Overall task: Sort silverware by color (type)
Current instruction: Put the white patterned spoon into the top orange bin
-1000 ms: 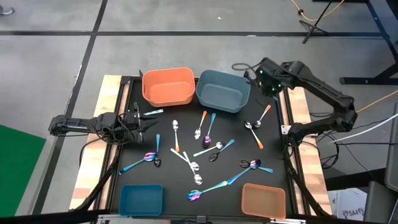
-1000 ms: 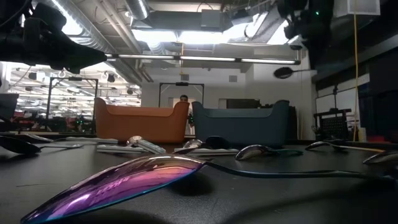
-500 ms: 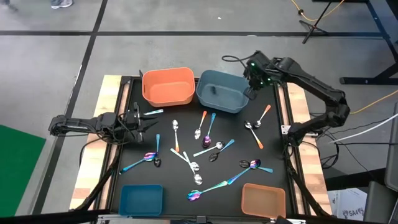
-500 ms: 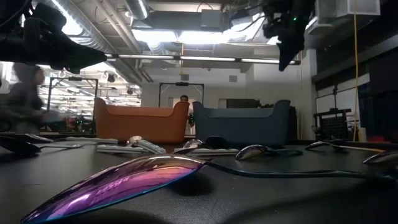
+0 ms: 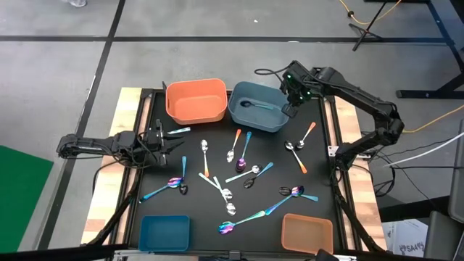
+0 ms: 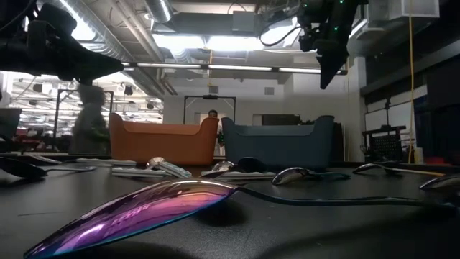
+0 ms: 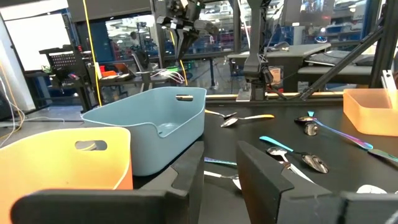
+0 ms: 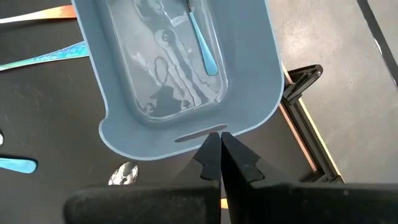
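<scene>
Several spoons lie flat on the black mat (image 5: 188, 196): an orange-handled one (image 5: 301, 140), a plain silver one (image 5: 205, 154), an iridescent one (image 5: 246, 218) and teal-handled ones (image 5: 249, 173). One teal-handled spoon (image 8: 202, 40) lies inside the far blue bin (image 5: 270, 116). My right gripper (image 8: 219, 155) is shut and holds nothing, pointing steeply down above that bin's right rim (image 5: 292, 107). My left gripper (image 5: 176, 136) rests level at the table's left edge, open with nothing between its fingers (image 7: 221, 168).
An orange bin (image 5: 196, 109) stands next to the blue one at the far edge. A small blue bin (image 5: 164, 233) sits near left and a small orange bin (image 5: 307, 233) near right. A person (image 6: 90, 119) walks in the room behind the table.
My right gripper has moved toward the table's left, from past the blue bin's right side to above its right rim, sinking a little and tipping further down. The spoon that hung at it a second ago now lies in the blue bin.
</scene>
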